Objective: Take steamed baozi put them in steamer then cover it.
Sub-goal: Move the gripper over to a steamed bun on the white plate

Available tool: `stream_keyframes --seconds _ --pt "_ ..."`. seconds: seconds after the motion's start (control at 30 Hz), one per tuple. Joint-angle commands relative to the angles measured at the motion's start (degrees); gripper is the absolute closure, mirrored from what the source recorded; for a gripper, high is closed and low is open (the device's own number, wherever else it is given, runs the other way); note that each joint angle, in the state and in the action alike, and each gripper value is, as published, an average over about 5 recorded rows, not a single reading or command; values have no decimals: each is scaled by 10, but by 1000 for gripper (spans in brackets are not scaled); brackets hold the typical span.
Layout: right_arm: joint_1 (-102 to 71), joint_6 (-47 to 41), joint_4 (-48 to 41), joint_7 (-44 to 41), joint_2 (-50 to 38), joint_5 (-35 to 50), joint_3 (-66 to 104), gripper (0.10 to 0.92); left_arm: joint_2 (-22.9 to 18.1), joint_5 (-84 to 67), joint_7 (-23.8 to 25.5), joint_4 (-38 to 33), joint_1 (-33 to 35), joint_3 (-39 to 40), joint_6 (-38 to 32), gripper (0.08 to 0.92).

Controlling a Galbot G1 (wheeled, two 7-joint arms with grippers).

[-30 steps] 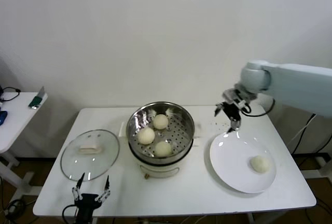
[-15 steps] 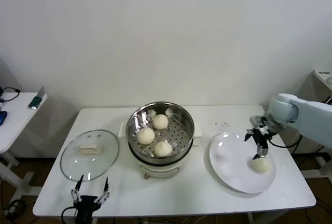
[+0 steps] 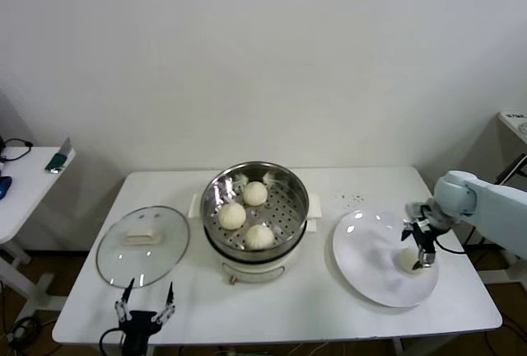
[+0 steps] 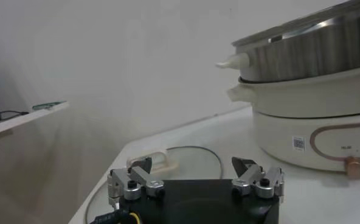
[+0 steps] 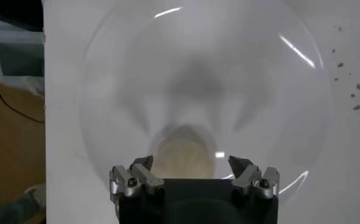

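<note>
The steamer [image 3: 290, 208] stands mid-table, a shiny perforated basket on a white pot base, with three steamed baozi [image 3: 232, 216] inside. One more baozi [image 3: 408, 259] lies on the white plate [image 3: 368, 249] to the right. My right gripper [image 3: 422, 255] hangs open directly over that bun. In the right wrist view the baozi [image 5: 181, 159] lies just ahead of the right gripper [image 5: 191, 169], between its spread fingertips and not clamped. My left gripper [image 3: 146, 305] is parked open at the table's front left edge, and the left wrist view shows this left gripper [image 4: 195, 168] empty.
The glass lid [image 3: 142, 245] with a cream handle lies flat left of the steamer and shows as the lid [image 4: 168, 163] in the left wrist view, before the steamer [image 4: 314, 58]. Dark crumbs [image 3: 354, 199] dot the table behind the plate. A white side table [image 3: 29, 183] stands far left.
My right arm has swung from behind the plate, near the steamer, out to the right and down over the baozi on the plate. The left arm has not moved.
</note>
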Motion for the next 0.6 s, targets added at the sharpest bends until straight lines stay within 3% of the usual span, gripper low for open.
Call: stream_keyframes --seconds 0.03,0.37,0.6 --pt "-34 -4 -17 -1 -3 -17 27 203 -1 1 0 2 0 0 0 177" --pt "-35 1 -35 -2 8 -24 32 213 -1 1 0 4 3 -1 -2 177" --pt "-33 1 -33 -6 6 -24 28 325 -1 0 0 4 2 -2 -2 177"
